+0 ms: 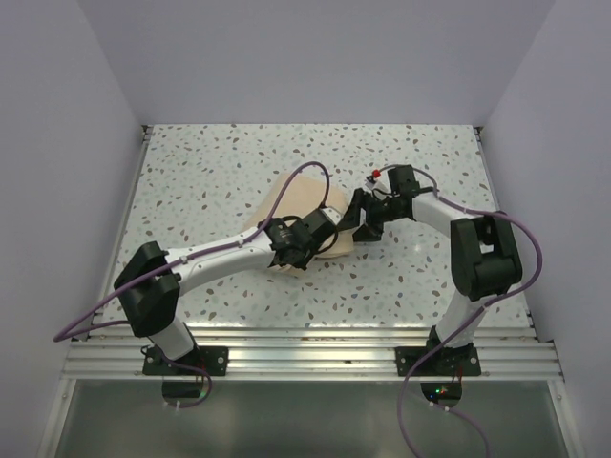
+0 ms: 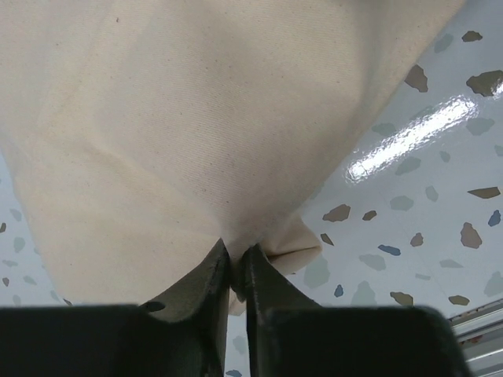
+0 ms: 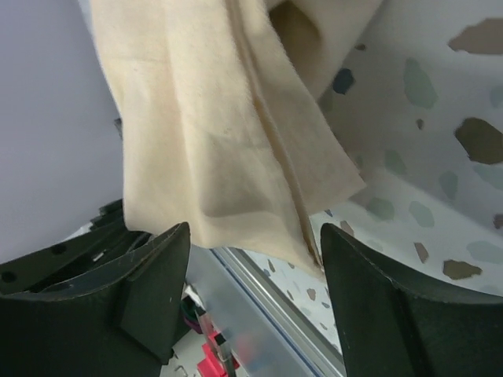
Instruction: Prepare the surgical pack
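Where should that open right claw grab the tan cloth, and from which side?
Best is the loose flap of the tan cloth, near its folded hem. It hangs thin and flat between the open jaws of the right gripper. Probably come from the cloth's right side, since the left gripper pinches a different part of it.

wrap sheet: matt, finely woven tan cloth. table: smooth, glossy, speckled. fingers: matt black plastic.

Left arm bent inward, left fingers pinched shut; right arm bent inward, right fingers wide apart.
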`<state>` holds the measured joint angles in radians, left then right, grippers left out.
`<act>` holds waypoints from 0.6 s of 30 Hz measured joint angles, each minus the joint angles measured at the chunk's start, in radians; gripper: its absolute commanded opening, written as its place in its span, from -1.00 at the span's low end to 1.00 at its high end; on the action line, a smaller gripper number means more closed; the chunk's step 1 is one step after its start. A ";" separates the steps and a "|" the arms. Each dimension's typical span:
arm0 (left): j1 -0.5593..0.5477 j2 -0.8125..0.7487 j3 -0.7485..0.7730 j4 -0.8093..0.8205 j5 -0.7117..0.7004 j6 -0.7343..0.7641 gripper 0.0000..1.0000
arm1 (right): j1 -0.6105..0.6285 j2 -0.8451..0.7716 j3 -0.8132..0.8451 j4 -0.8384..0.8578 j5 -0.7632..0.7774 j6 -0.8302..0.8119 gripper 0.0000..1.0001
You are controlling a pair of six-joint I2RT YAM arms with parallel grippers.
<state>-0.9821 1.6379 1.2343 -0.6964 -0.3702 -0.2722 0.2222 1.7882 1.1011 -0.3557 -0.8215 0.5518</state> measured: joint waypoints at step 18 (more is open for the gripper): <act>0.148 -0.178 0.063 0.066 0.264 -0.083 -0.88 | 0.011 -0.100 0.087 -0.253 0.229 -0.076 -0.09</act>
<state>-0.8345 1.4597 1.2976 -0.6308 -0.1066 -0.3550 0.2329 1.6886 1.1877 -0.6090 -0.5926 0.4759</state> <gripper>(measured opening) 0.144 0.583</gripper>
